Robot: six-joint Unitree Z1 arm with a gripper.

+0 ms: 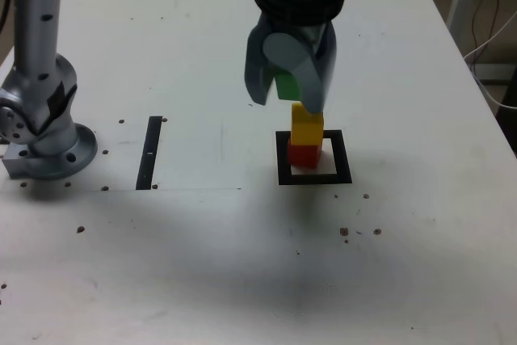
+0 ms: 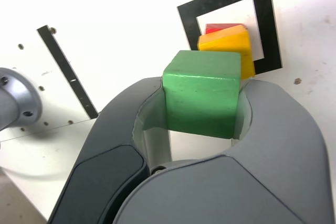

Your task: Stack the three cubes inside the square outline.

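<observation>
The claw (image 2: pixel 197 103) is clamped on the green cube (image 2: pixel 202 93), 1 finger against each of 2 opposite sides, and carries it clear of the tabletop (image 1: pixel 194 280). Next out from the claw comes the yellow cube (image 1: pixel 307 126), below it in the exterior view and sitting on the red cube (image 1: pixel 304 156), so 2 of the 3 cubes already make a stack. That red cube rests within the square outline (image 1: pixel 342 157), whose black border lies flat around it. The coming move turns on how the green cube stands over the yellow one: above it in the exterior view, partly overlapping it in the wrist view. Whether it is directly over the yellow top or a little off, I can't fairly tell, since the claw hides much of it. I'd judge 1 placement remains: line up the faces, lower gently, then release; an off-centre touch could tip the yellow cube.
</observation>
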